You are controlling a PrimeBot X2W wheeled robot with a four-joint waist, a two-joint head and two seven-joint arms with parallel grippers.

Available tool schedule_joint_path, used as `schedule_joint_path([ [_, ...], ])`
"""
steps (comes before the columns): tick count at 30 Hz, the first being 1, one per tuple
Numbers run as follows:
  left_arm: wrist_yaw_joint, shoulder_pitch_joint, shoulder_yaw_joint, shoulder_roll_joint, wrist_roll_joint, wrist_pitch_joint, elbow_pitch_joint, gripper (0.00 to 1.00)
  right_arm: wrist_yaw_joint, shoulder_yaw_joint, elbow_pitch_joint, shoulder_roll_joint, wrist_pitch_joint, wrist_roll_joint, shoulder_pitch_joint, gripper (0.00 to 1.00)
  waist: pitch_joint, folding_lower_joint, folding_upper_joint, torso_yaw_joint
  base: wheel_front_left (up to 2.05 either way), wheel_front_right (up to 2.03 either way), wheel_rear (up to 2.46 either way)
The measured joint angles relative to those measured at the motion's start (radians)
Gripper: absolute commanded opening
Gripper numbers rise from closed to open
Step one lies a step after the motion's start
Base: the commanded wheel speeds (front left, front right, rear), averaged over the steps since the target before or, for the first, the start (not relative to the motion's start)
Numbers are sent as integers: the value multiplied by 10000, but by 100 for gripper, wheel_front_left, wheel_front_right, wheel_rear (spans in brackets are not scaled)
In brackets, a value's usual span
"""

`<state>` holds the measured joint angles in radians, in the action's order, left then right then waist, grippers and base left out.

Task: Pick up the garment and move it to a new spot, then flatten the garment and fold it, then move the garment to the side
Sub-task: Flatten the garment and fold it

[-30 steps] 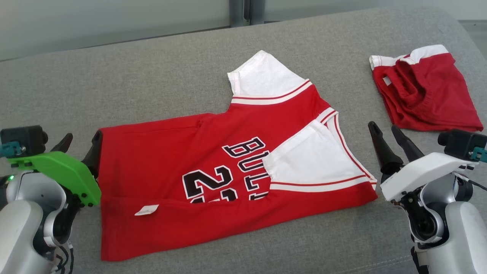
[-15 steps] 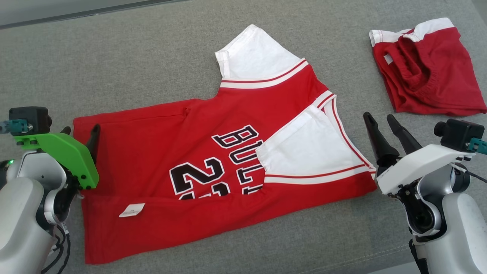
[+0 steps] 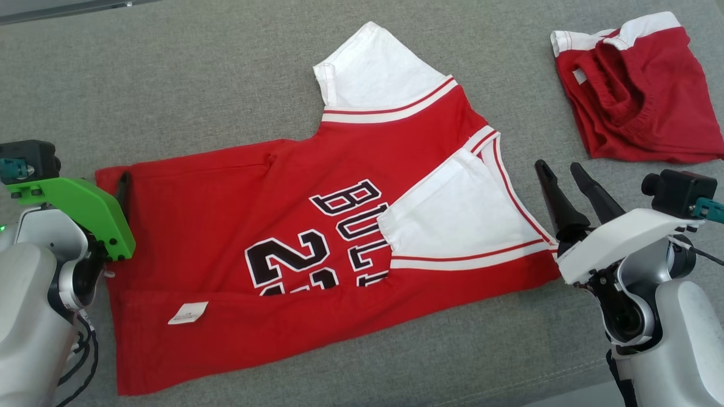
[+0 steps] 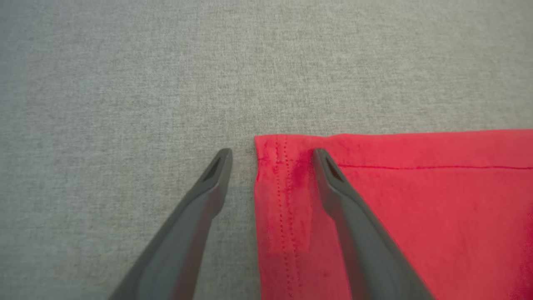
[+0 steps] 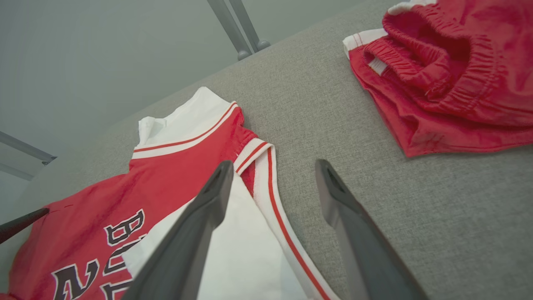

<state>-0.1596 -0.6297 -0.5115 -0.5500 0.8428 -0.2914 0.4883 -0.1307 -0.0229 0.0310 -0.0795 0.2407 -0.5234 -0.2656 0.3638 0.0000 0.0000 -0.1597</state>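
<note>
Garment: a red-and-white knit basketball jersey (image 3: pixel 317 226) is lying spread on the grey woven cushion (image 3: pixel 169 85), with one white sleeve folded over its chest.
Left gripper (image 4: pixel 271 154): released and holding nothing, with its fingers straddling the jersey's hem corner.
Right gripper (image 3: pixel 558 165): released and empty, hovering just beside the jersey's neckline edge.
Shorts: crumpled red elastic-waist shorts (image 3: pixel 645 96) are sitting apart, beyond the jersey's neckline side.
Risk: if the left fingers close here, they may be pinching only the top layer or sliding off the corner, leaving the jersey bunching.

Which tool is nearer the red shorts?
Right. The right tool is close to the red shorts, on their near side; the left tool is far off at the jersey hem.
</note>
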Motion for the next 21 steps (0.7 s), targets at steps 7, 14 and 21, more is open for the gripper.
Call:
schedule_joint_path([
  [7,117,-354,-6,205,98,25,531,47,0,0,4,-56,0,-2,-62,100,142,0,0,-41,0,0,0],
  [14,416,-486,-109,366,173,59,673,0,0,-63,-8,-109,42,0,-208,100,122,0,0,52,0,0,0],
  [21,545,-490,-186,598,150,593,299,0,0,-100,17,-372,316,353,-975,100,36,-1,0,392,0,0,0],
])
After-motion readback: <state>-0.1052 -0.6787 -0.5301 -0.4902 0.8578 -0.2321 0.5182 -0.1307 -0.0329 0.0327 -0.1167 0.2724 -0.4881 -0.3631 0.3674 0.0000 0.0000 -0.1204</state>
